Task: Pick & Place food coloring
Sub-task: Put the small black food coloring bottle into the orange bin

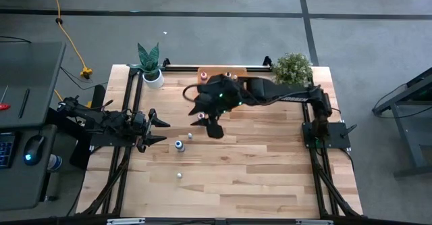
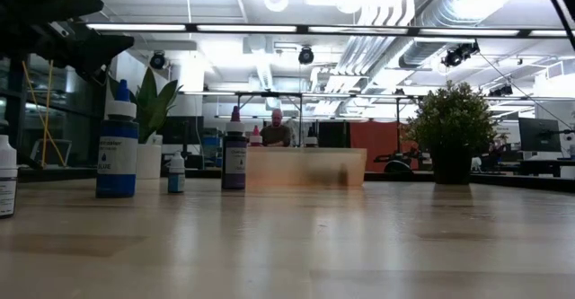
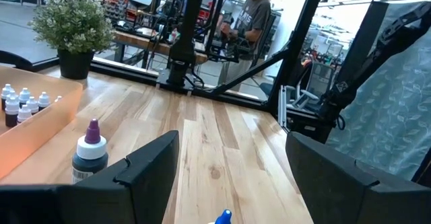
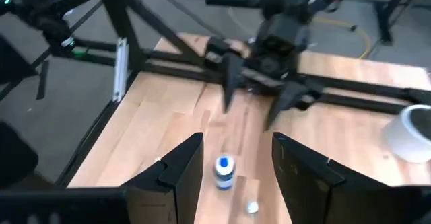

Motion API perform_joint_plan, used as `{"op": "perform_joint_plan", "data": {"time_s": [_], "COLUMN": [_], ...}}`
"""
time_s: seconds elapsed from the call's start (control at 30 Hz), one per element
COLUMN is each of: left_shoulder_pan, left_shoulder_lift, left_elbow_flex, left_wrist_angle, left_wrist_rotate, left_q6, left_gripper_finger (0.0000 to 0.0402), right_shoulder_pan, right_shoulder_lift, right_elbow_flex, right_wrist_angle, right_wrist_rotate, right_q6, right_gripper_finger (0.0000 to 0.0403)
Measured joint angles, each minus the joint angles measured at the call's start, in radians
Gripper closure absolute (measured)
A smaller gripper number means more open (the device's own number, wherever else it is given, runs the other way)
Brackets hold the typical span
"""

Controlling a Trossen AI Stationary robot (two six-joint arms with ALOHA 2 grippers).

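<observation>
Loose food coloring bottles stand upright on the wooden table: a blue-bodied one (image 1: 179,145) (image 2: 117,151) (image 4: 224,171), a tiny whitish one (image 1: 190,136) (image 2: 176,173), another tiny one (image 1: 179,175), and a dark one with a purple tip (image 3: 91,153) (image 2: 234,155). Several more sit in the orange tray (image 1: 214,72) (image 3: 27,126). My right gripper (image 1: 208,125) (image 4: 232,177) is open above the table, aimed toward the blue bottle and touching nothing. My left gripper (image 1: 160,130) (image 3: 229,177) is open near the table's left side, facing the bottles.
A white-potted spiky plant (image 1: 150,66) stands at the far left corner and a bushy plant (image 1: 293,68) at the far right. Black frame rails run along both table sides. Bare wood lies toward the near edge. A person (image 3: 252,15) stands in the room beyond.
</observation>
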State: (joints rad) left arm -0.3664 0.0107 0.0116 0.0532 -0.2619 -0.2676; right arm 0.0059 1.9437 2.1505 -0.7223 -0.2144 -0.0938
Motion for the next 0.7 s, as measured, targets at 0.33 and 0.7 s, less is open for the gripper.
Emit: {"op": "perform_joint_plan", "data": {"time_s": [0.33,0.7], "left_shoulder_pan": [0.0,0.0], "left_shoulder_lift": [0.0,0.0], "left_elbow_flex": [0.0,0.0], "left_wrist_angle": [0.0,0.0], "left_wrist_rotate": [0.0,0.0], "left_q6": [0.0,0.0], "left_gripper_finger": [0.013,0.013], "right_shoulder_pan": [0.065,0.186], "right_shoulder_lift": [0.155,0.236], "right_elbow_flex": [0.201,0.162], "right_wrist_angle": [-0.187,-0.209], "right_wrist_rotate": [-0.004,0.007], "right_q6": [-0.038,0.038], "right_gripper_finger": [0.0237,0.0237]}}
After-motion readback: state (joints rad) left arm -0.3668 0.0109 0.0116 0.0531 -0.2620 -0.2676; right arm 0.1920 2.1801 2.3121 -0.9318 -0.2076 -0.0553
